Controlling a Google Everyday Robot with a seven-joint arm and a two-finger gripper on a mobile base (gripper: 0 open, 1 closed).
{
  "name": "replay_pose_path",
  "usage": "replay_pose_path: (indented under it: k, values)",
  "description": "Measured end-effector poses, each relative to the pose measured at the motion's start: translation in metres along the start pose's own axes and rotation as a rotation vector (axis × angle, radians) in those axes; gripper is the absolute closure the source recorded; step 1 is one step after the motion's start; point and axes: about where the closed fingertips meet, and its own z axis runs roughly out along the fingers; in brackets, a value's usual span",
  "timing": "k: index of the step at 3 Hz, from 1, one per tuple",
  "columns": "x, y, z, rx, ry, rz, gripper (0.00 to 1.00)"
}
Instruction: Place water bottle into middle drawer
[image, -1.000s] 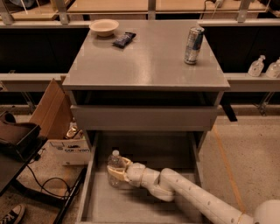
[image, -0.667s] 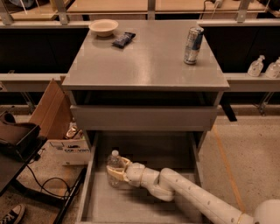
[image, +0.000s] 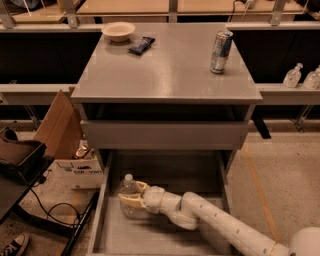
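Note:
The water bottle (image: 128, 196), small and clear with a white cap, stands upright on the flat grey floor of the pulled-out middle drawer (image: 165, 235), near its left wall. My gripper (image: 132, 195) reaches in from the right on a white arm (image: 215, 222). Its pale fingers (image: 129, 201) are opening around the bottle's body, one on each side. The bottle's base appears to rest on the drawer floor.
Above the open drawer a shut drawer shows as a plain grey front panel (image: 165, 134). On the cabinet top (image: 165, 65) stand a silver-blue can (image: 220, 51), a bowl (image: 118, 31) and a dark snack packet (image: 141, 45). Cardboard boxes (image: 65, 130) and cables lie on the floor to the left.

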Motion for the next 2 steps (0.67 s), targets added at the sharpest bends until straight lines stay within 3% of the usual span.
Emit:
replay_pose_path:
  k: [1,2]
  values:
    - [-0.0004,0.0012,0.0016,-0.003,-0.001,0.0,0.12]
    - [-0.0007,0.0022,0.0028,-0.006,-0.001,0.0,0.0]
